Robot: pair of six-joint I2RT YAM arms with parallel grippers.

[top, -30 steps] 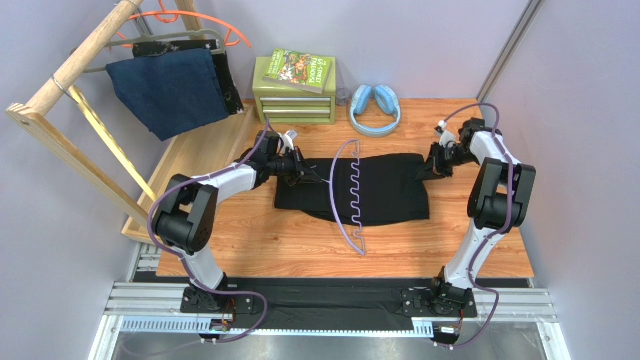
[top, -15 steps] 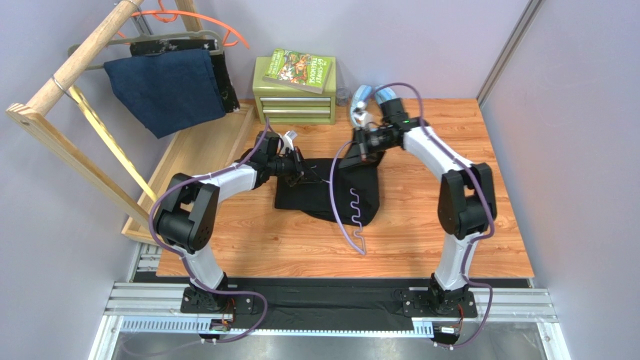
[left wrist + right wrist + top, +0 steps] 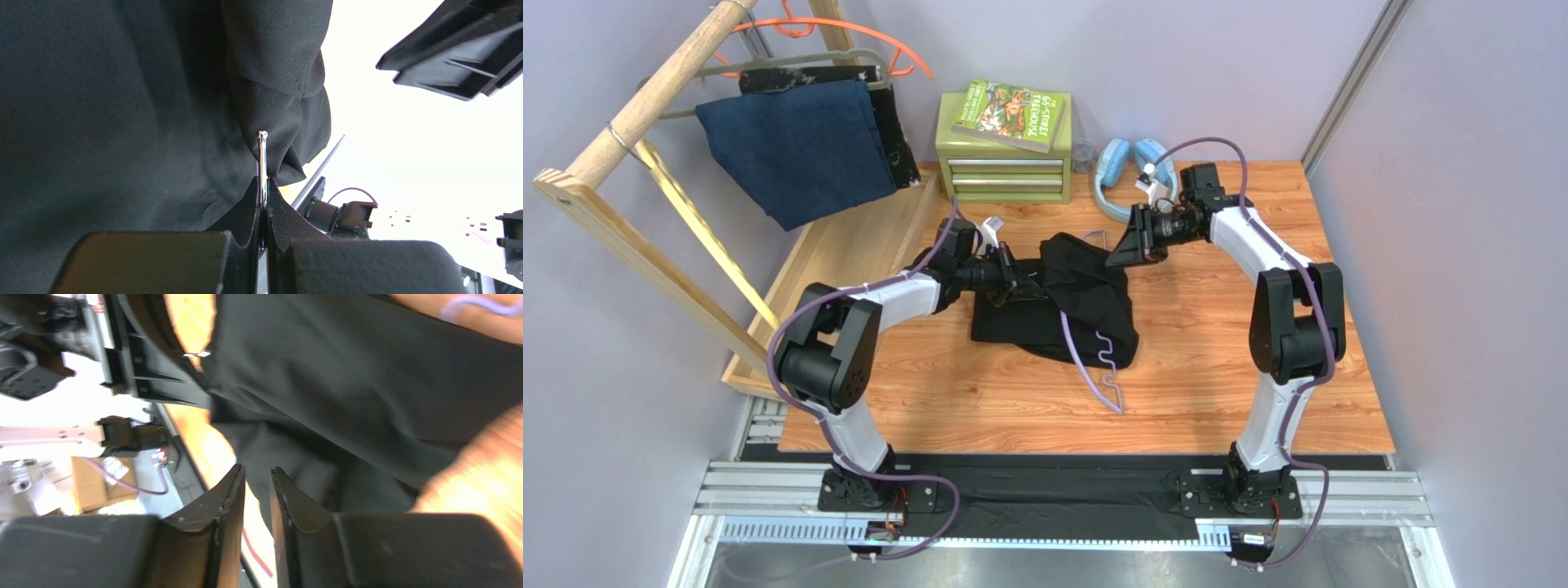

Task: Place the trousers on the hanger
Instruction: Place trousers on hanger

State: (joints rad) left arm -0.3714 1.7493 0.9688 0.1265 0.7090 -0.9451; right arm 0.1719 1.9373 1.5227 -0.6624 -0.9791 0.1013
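Now we are draping the trousers [image 3: 1069,294] over the hanger [image 3: 1114,407] in the middle of the frame, on the table [image 3: 1259,368]. Our left gripper [image 3: 1011,277] is pinching a thin silver rod [image 3: 262,159] tight, likely the hanger's hook. Our right gripper [image 3: 1129,249], just upper right of the cloth, is holding nothing, jaws a little apart. Next we are probably needing to smooth the bunched cloth, then lift by the hook.
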